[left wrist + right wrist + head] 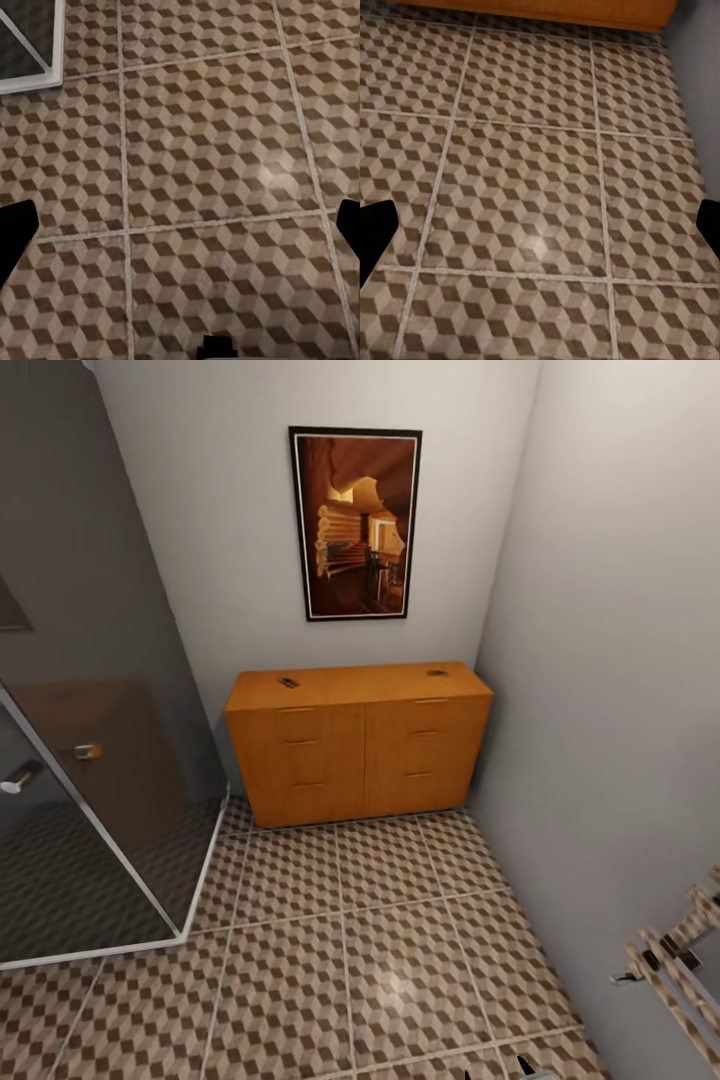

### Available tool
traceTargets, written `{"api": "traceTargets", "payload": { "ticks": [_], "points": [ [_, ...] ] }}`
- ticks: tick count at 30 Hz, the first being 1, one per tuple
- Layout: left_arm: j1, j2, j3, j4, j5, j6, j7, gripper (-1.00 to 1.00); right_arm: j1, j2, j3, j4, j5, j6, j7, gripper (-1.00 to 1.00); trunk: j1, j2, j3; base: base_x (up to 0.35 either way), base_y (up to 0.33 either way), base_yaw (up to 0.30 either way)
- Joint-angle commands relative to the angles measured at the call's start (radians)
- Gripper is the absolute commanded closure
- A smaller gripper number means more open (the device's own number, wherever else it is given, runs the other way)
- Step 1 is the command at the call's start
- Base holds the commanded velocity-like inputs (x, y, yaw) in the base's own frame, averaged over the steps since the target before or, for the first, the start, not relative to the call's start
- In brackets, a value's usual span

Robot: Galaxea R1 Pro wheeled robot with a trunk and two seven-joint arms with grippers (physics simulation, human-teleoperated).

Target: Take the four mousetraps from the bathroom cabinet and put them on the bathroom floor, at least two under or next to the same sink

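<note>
I see the cabinet (358,742) at 12 o'clock against the back wall, two mousetraps on top: one (289,682) left, one (437,673) right (tiny, dark). Bathroom floor (400,960) bare between. Left claw (180,225) and right claw (540,225) spread wide, holding nothing.

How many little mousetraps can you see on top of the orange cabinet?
2. One small dark mousetrap lies near the left end of the orange-brown wooden cabinet's top, the other near the right end. More may be hidden inside the closed drawers.
</note>
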Motion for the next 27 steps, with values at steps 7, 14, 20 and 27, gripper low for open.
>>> {"api": "traceTargets", "payload": {
  "ticks": [7,14,20,27],
  "points": [
    [-0.001,0.000,-0.009,0.003,0.003,-0.005,0.004,-1.00,-0.001,-0.001,0.009,0.000,-0.008,-0.002,-0.003,-1.00,0.001,-0.002,-0.002,0.296,0.000,0.000],
    [-0.001,0.000,-0.009,0.003,0.003,-0.005,0.004,-1.00,-0.001,-0.001,0.009,0.000,-0.008,-0.002,-0.003,-1.00,0.001,-0.002,-0.002,0.302,0.000,0.000],
    [-0.002,0.000,-0.009,0.003,0.003,-0.005,0.004,-1.00,-0.001,-0.001,0.009,0.000,-0.008,-0.002,-0.003,-1.00,0.001,-0.002,-0.002,0.303,0.013,0.000],
    [-0.001,0.000,-0.009,0.003,0.003,-0.005,0.003,-1.00,-0.001,-0.001,0.009,0.000,-0.008,-0.002,-0.003,-1.00,0.001,-0.002,-0.001,0.304,0.101,-0.015]
  ]
}}
